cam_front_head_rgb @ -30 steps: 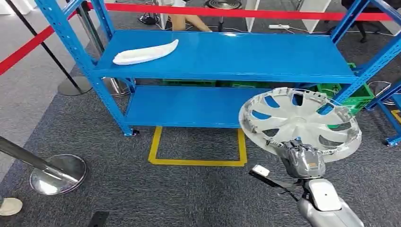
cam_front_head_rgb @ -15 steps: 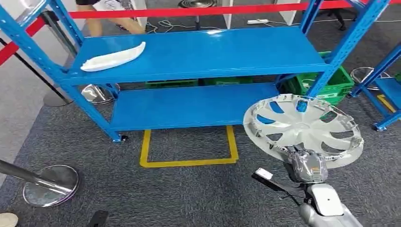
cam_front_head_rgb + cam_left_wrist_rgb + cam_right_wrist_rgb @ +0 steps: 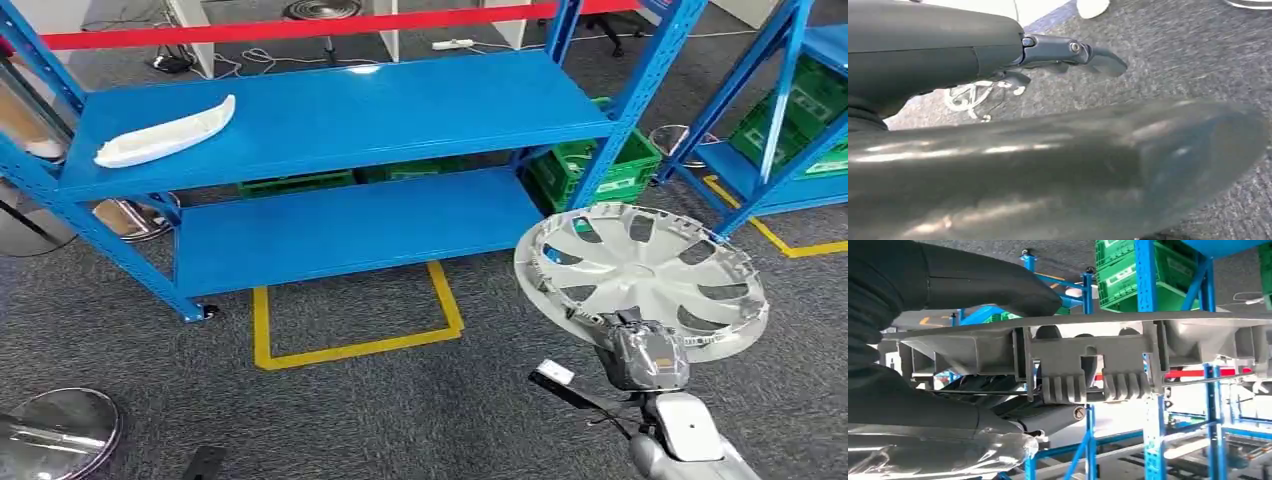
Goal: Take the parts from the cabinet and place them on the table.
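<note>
A silver wheel cover [image 3: 640,275] is held by the right hand [image 3: 645,355] at its near rim, above the grey carpet [image 3: 400,410] and in front of the blue shelf rack [image 3: 330,150]. In the right wrist view the fingers [image 3: 963,285] are seen clamped on the cover's rim [image 3: 1088,360], the thumb on one face and the darker fingers on the other. The cover is carried nearly flat, tilted slightly toward the camera, well apart from the rack.

A white curved part [image 3: 165,132] is seen lying on the rack's upper shelf near its left end. The lower shelf [image 3: 350,225] is bare blue, and green crates [image 3: 600,165] are stacked behind and to the right of it. A yellow taped outline [image 3: 350,335] is marked on the carpet before the rack, and a red barrier tape [image 3: 300,28] is stretched behind it.

In the left wrist view the left hand [image 3: 1063,50] is shown over the carpet, its dark fingers extended with nothing held between them.
</note>
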